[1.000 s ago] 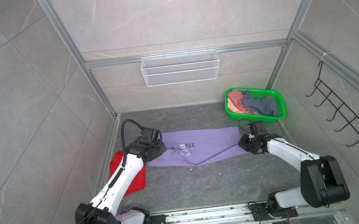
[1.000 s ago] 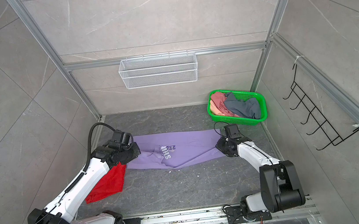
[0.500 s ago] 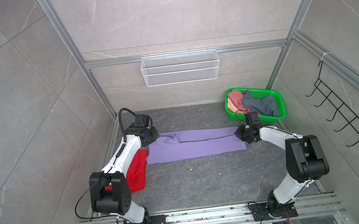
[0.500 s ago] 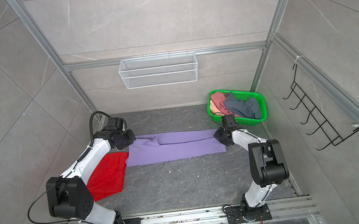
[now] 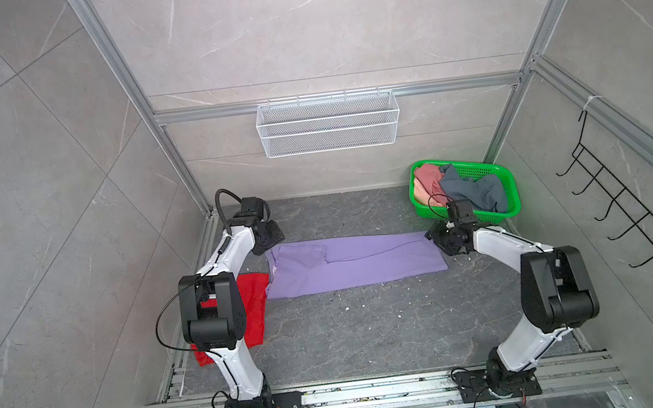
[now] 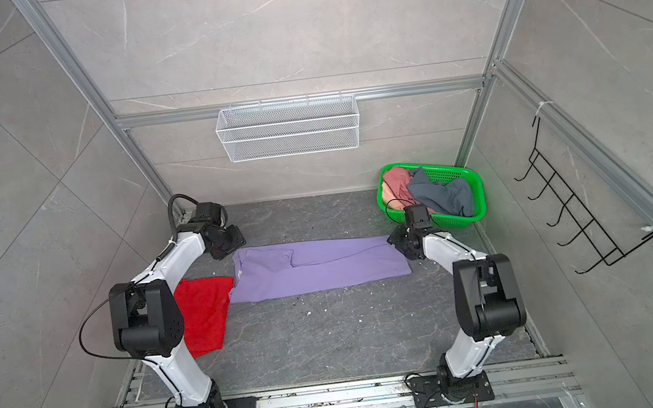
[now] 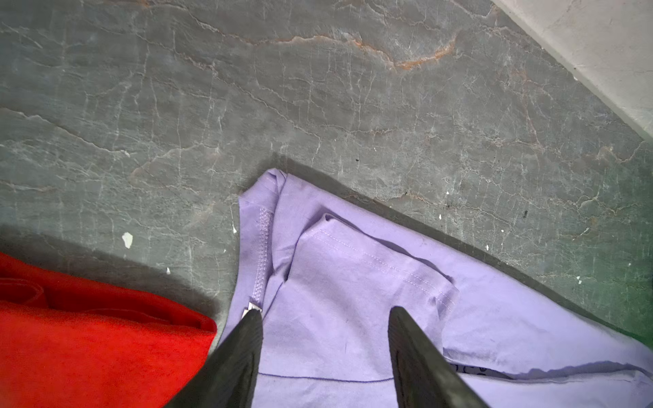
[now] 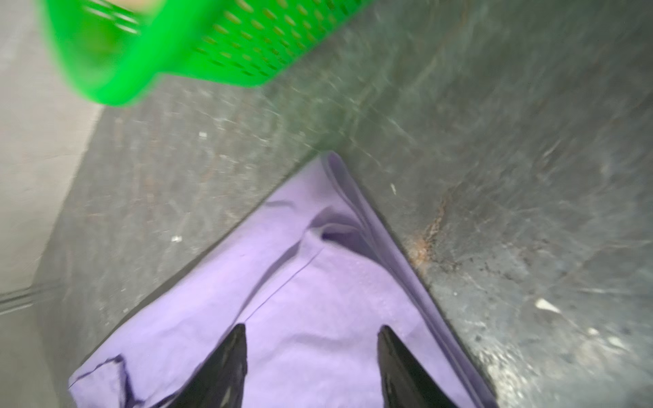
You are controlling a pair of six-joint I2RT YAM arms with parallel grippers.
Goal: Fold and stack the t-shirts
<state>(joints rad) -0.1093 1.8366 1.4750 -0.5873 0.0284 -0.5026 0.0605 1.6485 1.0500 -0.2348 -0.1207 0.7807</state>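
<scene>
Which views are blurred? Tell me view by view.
Right wrist view: motion-blurred, the green basket smeared; left wrist view: sharp, stitching on the lavender t-shirt crisp, dark shadow along its edge; both top views: sharp, evenly lit.

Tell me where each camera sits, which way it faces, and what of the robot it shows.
Both top views: high in front, looking down; left arm, right arm, lavender t-shirt, red t-shirt, green basket.
Left wrist: on the left arm, looking past the open left gripper at lavender collar and red t-shirt.
Right wrist: on the right arm, blurred, past the open right gripper at lavender corner, basket beyond.
Shared: all show the lavender t-shirt.
</scene>
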